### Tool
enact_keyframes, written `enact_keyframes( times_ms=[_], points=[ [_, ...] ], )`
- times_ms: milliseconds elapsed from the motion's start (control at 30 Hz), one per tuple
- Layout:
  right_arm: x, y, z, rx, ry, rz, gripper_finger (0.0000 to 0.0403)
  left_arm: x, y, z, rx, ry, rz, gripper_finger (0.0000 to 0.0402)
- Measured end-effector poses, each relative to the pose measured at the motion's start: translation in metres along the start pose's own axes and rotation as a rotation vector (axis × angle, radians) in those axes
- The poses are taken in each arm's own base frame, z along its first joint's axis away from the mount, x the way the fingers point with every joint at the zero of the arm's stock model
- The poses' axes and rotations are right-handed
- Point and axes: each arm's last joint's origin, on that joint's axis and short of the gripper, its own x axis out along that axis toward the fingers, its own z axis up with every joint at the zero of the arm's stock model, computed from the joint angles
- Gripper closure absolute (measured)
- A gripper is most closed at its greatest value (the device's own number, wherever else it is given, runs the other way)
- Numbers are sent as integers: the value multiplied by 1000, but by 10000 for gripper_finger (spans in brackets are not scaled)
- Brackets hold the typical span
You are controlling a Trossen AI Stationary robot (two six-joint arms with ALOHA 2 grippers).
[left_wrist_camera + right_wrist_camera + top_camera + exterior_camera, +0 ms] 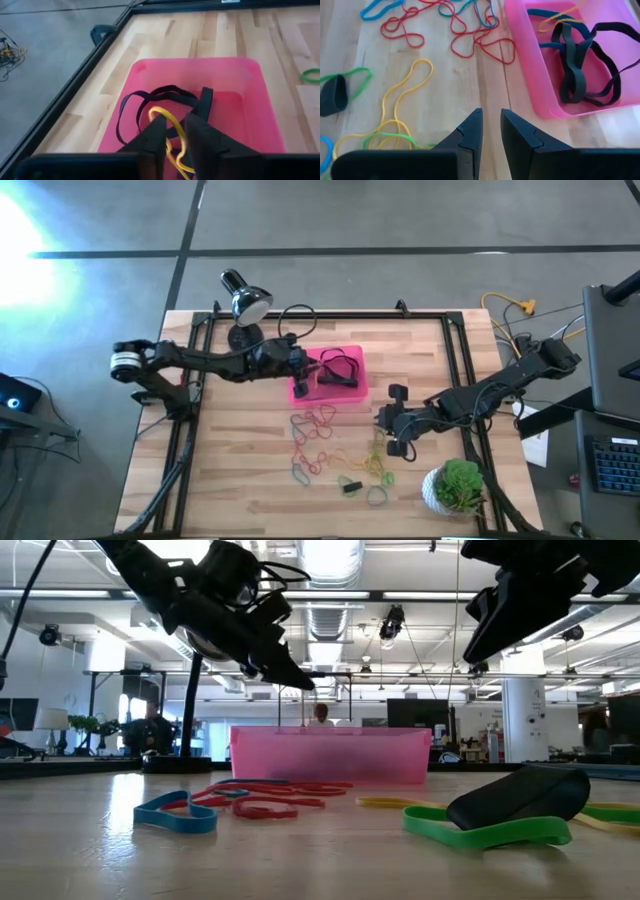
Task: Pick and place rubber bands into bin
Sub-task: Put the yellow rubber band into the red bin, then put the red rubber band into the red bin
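Bin: the pink bin [348, 392] sits toward the far middle of the surface [250, 480]; it already holds several black bands [580, 65] and a blue one.
Loose bands: you have a scatter on the wood just in front of the bin: red bands [318, 425], yellow bands [402, 95], a green band [490, 832], blue ones, and a wide black band [520, 795].
Left claw: your left claw [172, 137] hangs over the bin with a thin yellow band [172, 132] dangling between its fingers; the gap is narrow, and you cannot tell whether the band is pinched or already let go.
Right claw: your right claw [490, 132] hovers above the bare wood between the yellow loops and the bin's near wall, fingers a little apart, grasping nothing.
Step in hand: by my reading, you are at the drop into the bin with the left arm.
Next move: you probably need the left fingers spread wide so the yellow band falls clear inside the walls, then a descent with the right claw onto one loop, best one lying apart from the tangle.
Hard to make out: the red and blue loops overlap, so single bands are hard to separate; the low view hides the bin's contents behind its wall; the wrist views cut off part of the scatter.
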Motion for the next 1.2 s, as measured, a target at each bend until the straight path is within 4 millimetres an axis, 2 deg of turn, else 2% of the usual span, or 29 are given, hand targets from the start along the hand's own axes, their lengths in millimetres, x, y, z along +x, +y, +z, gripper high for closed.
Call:
enact_keyframes(
  times_ms=[233, 400, 533, 833, 1067, 1200],
  points=[
    [0, 0, 0, 3, -3, 3, 346, -1, 1, -5, 5, 83, 14, 277],
    [0, 0, 1, 4, -5, 4, 346, -18, -5, 2, -33, 238, -71, 267],
    [1, 0, -1, 3, -4, 4, 346, -37, -23, -2, -48, 337, -173, 267],
    [9, 2, -6, 5, -63, 27, 346, -76, -81, 3, -5, 298, -363, 267],
    [22, 15, 7, -180, -382, 206, 346, -94, -118, -4, 39, 269, -393, 267],
    [39, 22, 14, -276, -468, 208, 346, -99, -131, -10, 51, 283, -381, 267]
  ],
)
